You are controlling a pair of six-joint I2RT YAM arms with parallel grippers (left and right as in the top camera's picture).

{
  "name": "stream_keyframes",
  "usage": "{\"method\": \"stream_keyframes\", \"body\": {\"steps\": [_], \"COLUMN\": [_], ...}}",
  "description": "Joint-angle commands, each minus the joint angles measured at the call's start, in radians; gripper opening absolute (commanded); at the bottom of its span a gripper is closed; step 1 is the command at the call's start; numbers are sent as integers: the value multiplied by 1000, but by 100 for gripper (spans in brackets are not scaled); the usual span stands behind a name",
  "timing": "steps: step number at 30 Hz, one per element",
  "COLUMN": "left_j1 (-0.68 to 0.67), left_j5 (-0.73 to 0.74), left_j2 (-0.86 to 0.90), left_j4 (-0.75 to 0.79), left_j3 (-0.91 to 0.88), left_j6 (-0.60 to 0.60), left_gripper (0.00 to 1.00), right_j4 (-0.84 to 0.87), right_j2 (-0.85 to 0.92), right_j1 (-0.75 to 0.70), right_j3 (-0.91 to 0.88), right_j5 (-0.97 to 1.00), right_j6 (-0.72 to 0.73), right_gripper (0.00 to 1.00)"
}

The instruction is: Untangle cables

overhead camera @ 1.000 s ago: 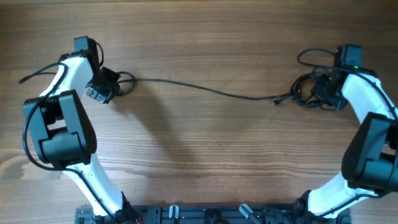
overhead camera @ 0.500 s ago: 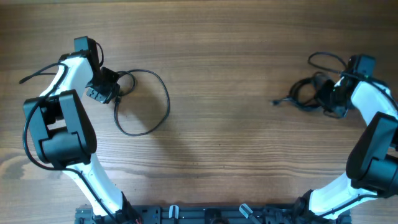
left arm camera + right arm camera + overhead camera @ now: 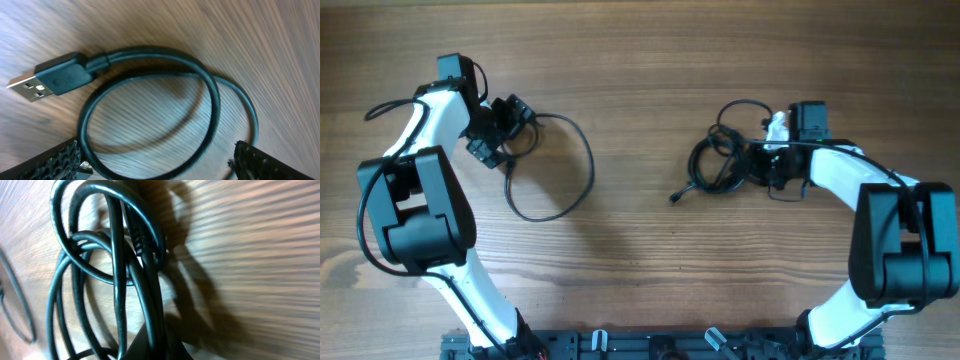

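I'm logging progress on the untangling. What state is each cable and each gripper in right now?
left gripper: open, gripping nothing.
loose cable: apart from the bundle, lying in a slack loop on the table.
USB plug: unplugged, lying flat, metal end bare.
tangled bundle: knotted, its loops overlapping.
right gripper: shut on the tangled bundle.

A wooden table [image 3: 650, 70] is filling the overhead view, its grain running from left to right in light brown bands. Wavy, darker grain is showing near the lower left corner. Faint soft shadows are lying across its middle. Along the lower edge a black rail [image 3: 650, 345] is running. In both wrist views the same wood is showing, streaked and blurred.
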Motion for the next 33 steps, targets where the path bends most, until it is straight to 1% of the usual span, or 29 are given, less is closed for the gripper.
{"method": "stream_keyframes", "body": {"steps": [1, 3, 6, 7, 9, 10, 13, 15, 17, 21, 23, 25, 26, 28, 30, 31, 32, 33], "left_j1": [-13, -39, -99, -118, -159, -173, -200, -202, -200, -199, -199, -199, -199, -199, -199, -199, -199, -199], "left_j5": [219, 274, 272, 272, 245, 228, 196, 197, 198, 197, 197, 164, 146, 92, 74, 73, 69, 66], "left_j2": [-49, -57, -56, -56, -56, -56, -56, -56, -57, -79, -79, -79, -79, -79, -79, -79, -79, -79], "left_j4": [2, 14, 41, 48, 54, 58, 66, 64, 62, 62, 61, 60, 58, 56, 54, 54, 54, 54], "left_j3": [-26, -26, -26, -26, -26, -26, -26, -26, -26, -26, -26, -26, -26, -26, -26, -26, -26, -26], "left_j6": [209, 282, 306, 306, 305, 305, 305, 305, 305, 306, 306, 305, 302, 246, 228, 229, 229, 227], "left_gripper": [100, 96, 84, 84, 84, 85, 87, 88, 86, 86, 88, 96, 96, 96, 96, 96, 96, 96], "right_j4": [18, 48, 91, 106, 130, 136, 129, 130, 131, 145, 161, 162, 165, 170, 150, 104, 42, -20], "right_j2": [15, 15, 15, 15, 15, 15, 15, 15, 15, 15, 15, 15, 15, 15, 15, 15, 15, 15], "right_j1": [14, 18, 42, 63, 110, 136, 223, 274, 322, 420, 468, 511, 526, 531, 531, 529, 526, 523], "right_j3": [6, 6, 6, 6, 6, 6, 5, 5, 5, 5, 5, 5, 5, 5, 8, 24, 51, 83], "right_j5": [-164, -277, -319, -318, -317, -310, -214, -165, -128, -121, -109, -34, -2, 2, 3, 11, 29, 42], "right_j6": [-54, -50, 24, 32, 35, 40, 129, 153, 194, 272, 274, 301, 322, 336, 343, 341, 322, 293], "right_gripper": [14, 15, 14, 14, 13, 10, 9, 9, 9, 8, 9, 10, 10, 9, 8, 11, 17, 27]}}
